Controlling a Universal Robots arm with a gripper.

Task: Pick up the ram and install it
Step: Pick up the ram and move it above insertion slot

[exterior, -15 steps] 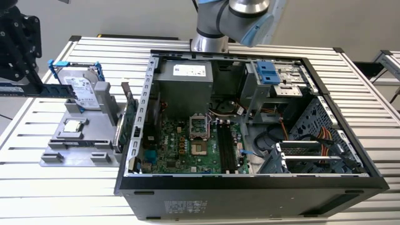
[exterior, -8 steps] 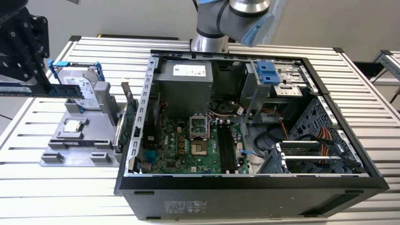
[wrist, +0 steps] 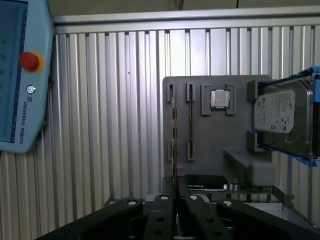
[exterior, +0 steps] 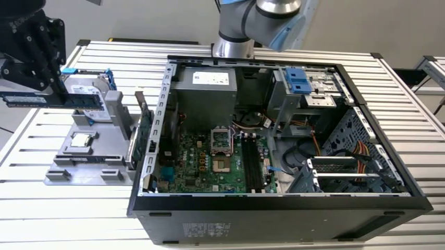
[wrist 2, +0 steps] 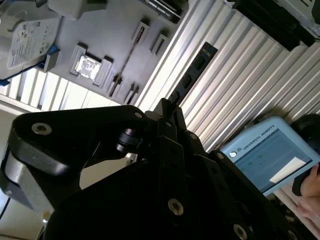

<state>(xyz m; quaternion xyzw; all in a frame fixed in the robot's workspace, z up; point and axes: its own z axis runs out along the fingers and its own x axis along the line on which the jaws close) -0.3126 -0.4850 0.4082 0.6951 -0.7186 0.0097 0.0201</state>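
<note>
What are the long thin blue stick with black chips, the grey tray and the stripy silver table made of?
The long thin blue stick with black chips looks like stiff circuit board, matte blue, carrying flat black chips, probably plastic. The grey tray seems matte plastic, with moulded blocks, though I cannot be sure. The stripy silver table looks like bare metal: its ribs shine.

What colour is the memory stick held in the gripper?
Blue. The memory stick shows its colour best in the exterior view.
</note>
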